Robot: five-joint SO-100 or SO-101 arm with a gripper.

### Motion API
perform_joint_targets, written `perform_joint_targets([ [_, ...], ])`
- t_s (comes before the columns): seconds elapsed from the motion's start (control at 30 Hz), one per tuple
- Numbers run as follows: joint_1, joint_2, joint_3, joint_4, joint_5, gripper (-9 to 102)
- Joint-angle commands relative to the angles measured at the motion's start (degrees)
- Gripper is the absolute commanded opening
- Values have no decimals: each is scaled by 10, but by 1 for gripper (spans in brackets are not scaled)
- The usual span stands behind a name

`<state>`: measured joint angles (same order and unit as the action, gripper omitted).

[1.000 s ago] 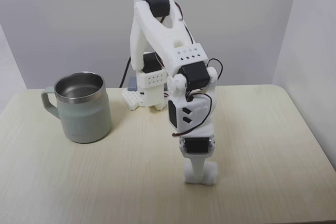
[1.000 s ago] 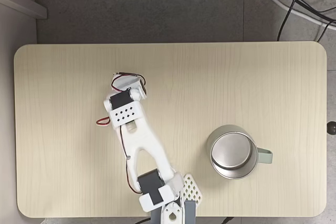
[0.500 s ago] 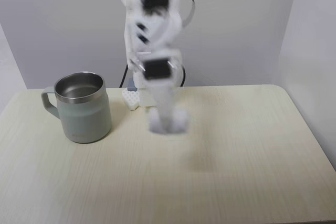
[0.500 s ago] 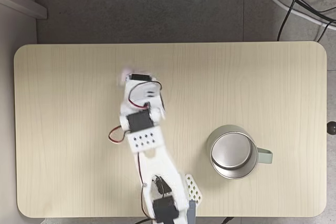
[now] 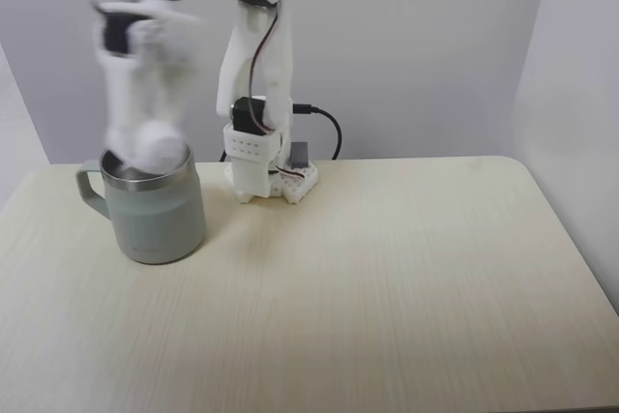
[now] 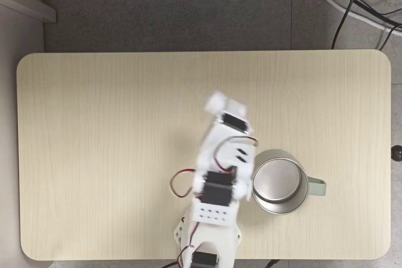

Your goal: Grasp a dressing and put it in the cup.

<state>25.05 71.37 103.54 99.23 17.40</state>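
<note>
Gripper (image 5: 155,147) motion-blurred in the air beside the mug (image 5: 155,215), white gauze roll (image 5: 160,150) apparently clamped in it; exact jaw state unreadable through blur.

The table (image 6: 94,123) looks like pale wood laminate with fine straight grain, smooth and matt. The cup (image 5: 155,215) has a matt grey-green coated outside, while its rim and inside (image 6: 276,180) are shiny brushed steel. The arm (image 5: 256,74) is smooth white plastic with black glossy motor blocks.
</note>
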Motion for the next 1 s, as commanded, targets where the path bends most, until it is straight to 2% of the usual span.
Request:
perform_joint_targets([
  [0.0, 69, 57, 67, 47, -27, 0],
  [0.43, 265, -18, -11, 54, -243, 0],
  [0.67, 300, -100, -130, 54, -334, 0],
  [0.97, 323, -171, -223, 35, -369, 0],
])
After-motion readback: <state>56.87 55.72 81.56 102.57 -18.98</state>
